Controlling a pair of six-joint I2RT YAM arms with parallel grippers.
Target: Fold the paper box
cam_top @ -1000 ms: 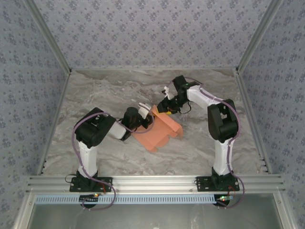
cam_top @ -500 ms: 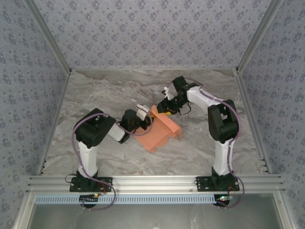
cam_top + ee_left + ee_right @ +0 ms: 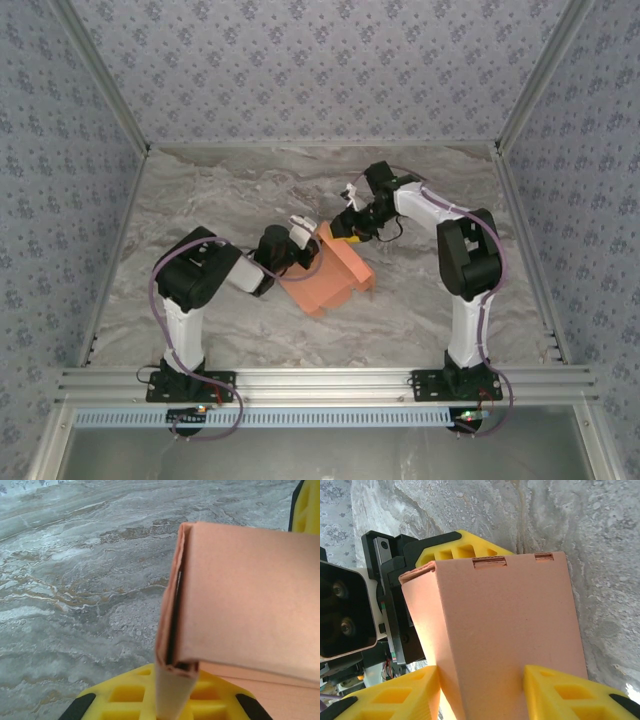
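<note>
progress: partway along I'd say. The paper box is already partly folded, with one long side raised and a wide panel still lying open, not a flat sheet.
left to do: the near end, the one toward the arm bases, looks unclosed, with loose rounded flaps poking out. The far end I can't judge, since it's crowded by both arms.
where it is: middle of the grey marbled tabletop, held between the two arms and angled across them. I can't tell if its near end rests on the surface.
left gripper: fingers pinched shut on a thin upright strip of cardboard at the box's corner.
seam: right above that pinch the edge shows doubled layers with a narrow dark gap, so it isn't pressed fully flat.
color and surface: plain salmon-orange, matte, with crisp creases and no print.
right gripper: fingers partway apart, one on each side of a single wall near the box's far corner.
far edge: two little tabs sit in their slots along the top edge, so that side looks locked.
</note>
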